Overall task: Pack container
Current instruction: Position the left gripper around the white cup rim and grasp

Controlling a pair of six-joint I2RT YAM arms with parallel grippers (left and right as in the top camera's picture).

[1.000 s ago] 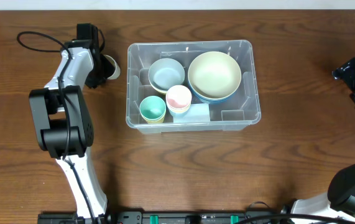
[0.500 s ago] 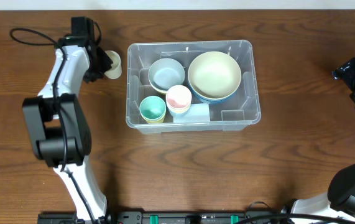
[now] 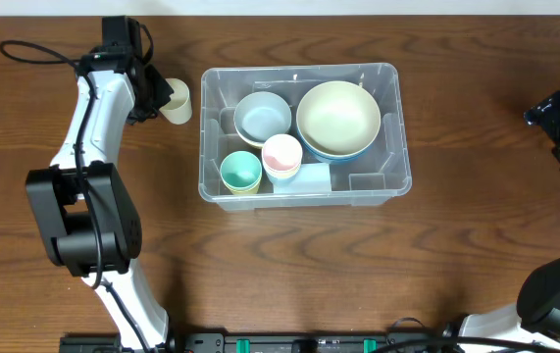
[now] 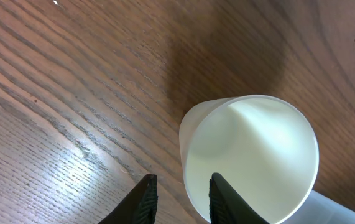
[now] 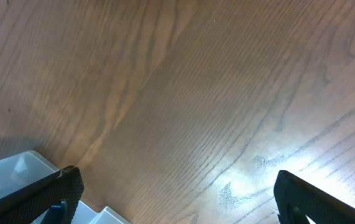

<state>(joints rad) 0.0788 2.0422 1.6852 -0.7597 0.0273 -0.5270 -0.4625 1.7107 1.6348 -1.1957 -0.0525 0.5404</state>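
The wall of a cream cup (image 4: 252, 155) is straddled by the narrowly parted left pincer (image 4: 183, 182), grip unclear; the container (image 3: 299, 71) is seen just beyond. The right pincer (image 5: 177, 190) is spread wide, empty.

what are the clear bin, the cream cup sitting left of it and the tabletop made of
container: clear, glossy plastic, probably rigid; its contents show through the walls.
cup: looks like smooth opaque cream plastic with a soft matte sheen; melamine cannot be ruled out.
table: dark wood or wood-look laminate, with streaky grain and semi-gloss glare patches.
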